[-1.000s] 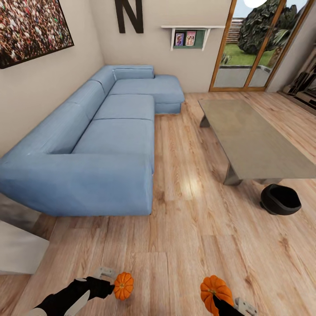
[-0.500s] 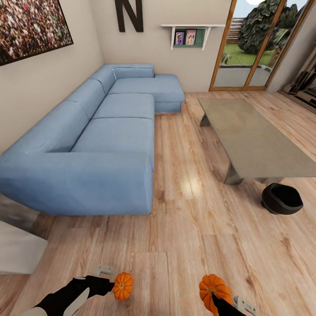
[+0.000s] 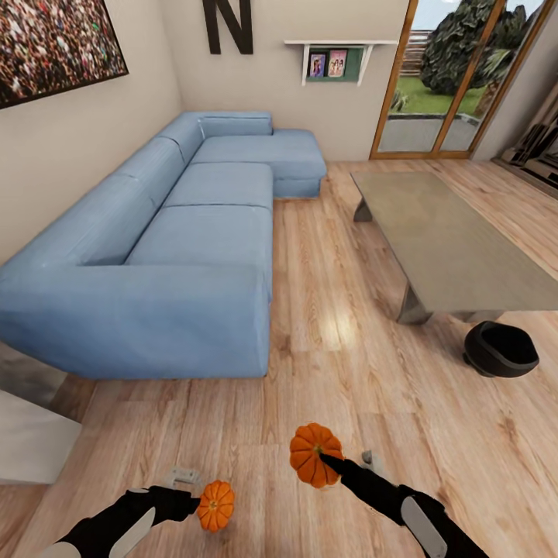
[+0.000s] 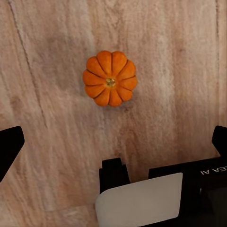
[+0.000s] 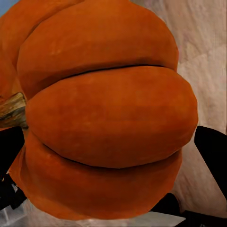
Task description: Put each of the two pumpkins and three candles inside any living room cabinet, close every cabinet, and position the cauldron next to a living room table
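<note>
**Head view: right arm swung its pumpkin inward while the left one waited over the floor**

Head view first, from the left edge across. At about nine o'clock stood the blue sofa (image 3: 194, 256), its long side running away toward the far wall. At seven o'clock the left gripper (image 3: 203, 502) reached in low, with a small pumpkin (image 3: 215, 505) right at its tip. In the left wrist view that pumpkin (image 4: 109, 78) lay on the wood floor (image 4: 56, 94) with its stem end facing straight up at the camera, and the dark fingertips (image 4: 10, 146) stood wide apart at either edge, well clear of it. So the left gripper was spread and holding nothing.

Near six o'clock, the change: half a second earlier the right arm's pumpkin sat low at five o'clock, and it had since been carried up and toward the middle. The right gripper (image 3: 325, 463) was clamped on this second pumpkin (image 3: 315, 454), stem facing up toward the head camera. In the right wrist view the fruit (image 5: 104, 113) showed its side, stem axis running crosswise, a finger (image 5: 215, 156) against its flank. I judge one pumpkin was ready to carry and the other not yet picked up.

At two o'clock stood the grey table (image 3: 457, 248), long axis receding toward the glass doors, and at three o'clock the black cauldron (image 3: 501, 350) sat upright just beside its near leg, mouth upward.
</note>
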Controlling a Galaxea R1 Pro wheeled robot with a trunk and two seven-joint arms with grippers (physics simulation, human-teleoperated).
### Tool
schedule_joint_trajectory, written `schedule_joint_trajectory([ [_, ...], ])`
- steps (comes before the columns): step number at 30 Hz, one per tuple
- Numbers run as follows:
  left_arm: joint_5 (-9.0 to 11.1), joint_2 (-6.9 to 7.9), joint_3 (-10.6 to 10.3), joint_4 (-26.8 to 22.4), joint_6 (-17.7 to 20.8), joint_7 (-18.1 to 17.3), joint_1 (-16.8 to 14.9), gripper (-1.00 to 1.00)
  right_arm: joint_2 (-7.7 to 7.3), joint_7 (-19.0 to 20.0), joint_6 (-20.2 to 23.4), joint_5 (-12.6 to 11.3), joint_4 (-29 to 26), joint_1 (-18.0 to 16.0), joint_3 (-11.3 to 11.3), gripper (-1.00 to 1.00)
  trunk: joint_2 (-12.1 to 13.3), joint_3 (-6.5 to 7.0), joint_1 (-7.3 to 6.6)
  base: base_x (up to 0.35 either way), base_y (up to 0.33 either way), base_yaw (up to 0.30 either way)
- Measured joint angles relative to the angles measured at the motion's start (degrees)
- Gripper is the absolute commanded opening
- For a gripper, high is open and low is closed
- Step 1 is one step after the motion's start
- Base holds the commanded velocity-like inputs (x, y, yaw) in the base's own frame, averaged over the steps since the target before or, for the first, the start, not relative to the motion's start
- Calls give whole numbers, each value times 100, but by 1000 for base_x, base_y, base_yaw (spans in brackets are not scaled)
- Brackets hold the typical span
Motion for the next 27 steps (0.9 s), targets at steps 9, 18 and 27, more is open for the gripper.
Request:
schedule_joint_trajectory([
  [9,-21,10,503,-4,40,-34,-12,100,34,-575,783,-8,-738,0,-7,-100,-361,-162,198,0,0,0],
  [18,-56,21,611,-23,380,-25,-50,100,27,-871,1609,-17,-2349,-3,-1,-100,-722,-323,395,0,0,0],
  [27,9,192,627,-28,408,-39,-95,100,-1,-1260,1836,-69,-3022,-2,-2,-100,-1083,-485,593,0,0,0],
])
